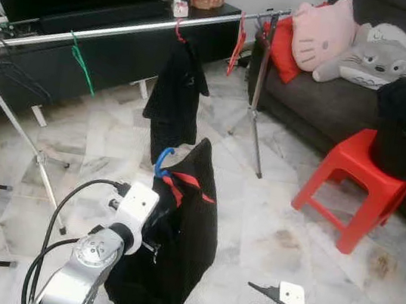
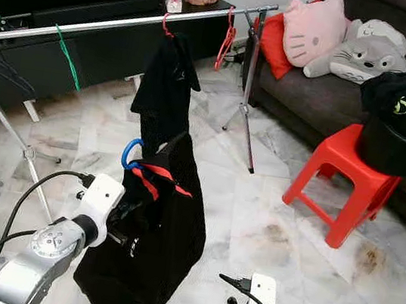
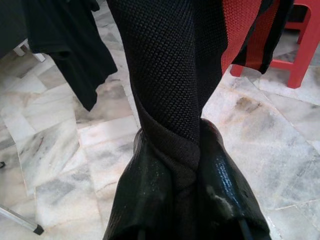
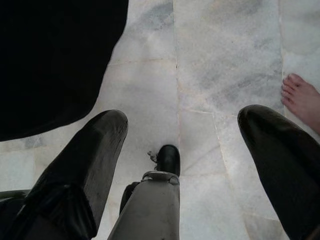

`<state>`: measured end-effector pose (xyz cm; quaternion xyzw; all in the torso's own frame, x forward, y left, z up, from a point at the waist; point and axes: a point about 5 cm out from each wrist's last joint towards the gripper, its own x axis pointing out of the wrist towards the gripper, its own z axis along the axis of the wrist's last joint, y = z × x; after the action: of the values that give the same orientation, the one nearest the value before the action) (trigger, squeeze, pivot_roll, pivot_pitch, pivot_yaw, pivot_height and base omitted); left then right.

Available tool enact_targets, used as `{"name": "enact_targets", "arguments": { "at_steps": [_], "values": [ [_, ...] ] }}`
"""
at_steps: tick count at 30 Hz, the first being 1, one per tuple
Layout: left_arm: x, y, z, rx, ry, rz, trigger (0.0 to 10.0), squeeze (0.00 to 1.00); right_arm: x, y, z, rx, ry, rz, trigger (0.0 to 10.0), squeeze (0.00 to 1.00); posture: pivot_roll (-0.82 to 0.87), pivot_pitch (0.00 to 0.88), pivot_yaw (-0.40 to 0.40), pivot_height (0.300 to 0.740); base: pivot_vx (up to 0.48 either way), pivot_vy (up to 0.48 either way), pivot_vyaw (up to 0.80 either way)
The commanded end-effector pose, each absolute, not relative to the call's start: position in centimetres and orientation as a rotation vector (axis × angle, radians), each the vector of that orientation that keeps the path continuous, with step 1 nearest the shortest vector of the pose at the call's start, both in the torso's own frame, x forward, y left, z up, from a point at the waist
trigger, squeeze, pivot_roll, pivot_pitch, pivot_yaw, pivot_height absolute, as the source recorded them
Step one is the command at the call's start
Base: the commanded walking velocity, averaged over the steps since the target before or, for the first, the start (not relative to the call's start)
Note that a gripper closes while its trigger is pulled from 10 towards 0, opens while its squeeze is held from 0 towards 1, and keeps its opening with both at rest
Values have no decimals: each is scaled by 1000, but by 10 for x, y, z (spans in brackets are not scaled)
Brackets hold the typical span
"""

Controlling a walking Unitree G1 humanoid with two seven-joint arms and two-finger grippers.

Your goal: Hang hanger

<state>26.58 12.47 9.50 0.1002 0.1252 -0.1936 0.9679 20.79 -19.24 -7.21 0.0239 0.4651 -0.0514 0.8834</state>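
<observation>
From the head camera, a marble floor (image 1: 268, 230) spreads beneath a silver clothes rail (image 1: 129, 30), a dark sofa (image 1: 325, 101) and a red stool (image 1: 355, 182) — the blue hanger (image 1: 163, 163) rises below the rail. Left wrist: the left tool (image 3: 187, 165) pinches the black garment (image 3: 170, 75). Right wrist: the right tool (image 4: 182, 125) spreads wide over tiles — a bare foot (image 4: 302, 100) nearby.

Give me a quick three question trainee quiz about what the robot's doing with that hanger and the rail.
1. True or false: the left hand is shut on the black garment.
2. What colour is the hook of the hanger carrying that garment?
A. blue
B. yellow
C. white
3. Fill in: the right hand hangs low over the floor with its fingers ____.

Key: 1 true; 2 A; 3 open.
</observation>
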Motion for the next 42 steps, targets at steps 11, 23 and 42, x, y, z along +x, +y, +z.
{"name": "enact_targets", "arguments": {
  "at_steps": [11, 23, 42],
  "values": [
    [268, 144, 84, 246, 269, -281, 10000, 0, 206, -188, -74, 23, 985, -74, 10000, 0, -147, 0, 73, 732, 0, 0, 0],
    [231, 202, 12, 365, 452, -45, 10000, 0, 206, -188, -73, 17, 984, -55, 10000, 0, -139, 0, 73, 732, 0, 0, 0],
    [128, 225, -92, 406, 989, -15, 10000, 0, 204, -189, -75, 14, 987, -54, 10000, 498, -141, 0, 86, 732, 0, 0, 0]
  ]
}}
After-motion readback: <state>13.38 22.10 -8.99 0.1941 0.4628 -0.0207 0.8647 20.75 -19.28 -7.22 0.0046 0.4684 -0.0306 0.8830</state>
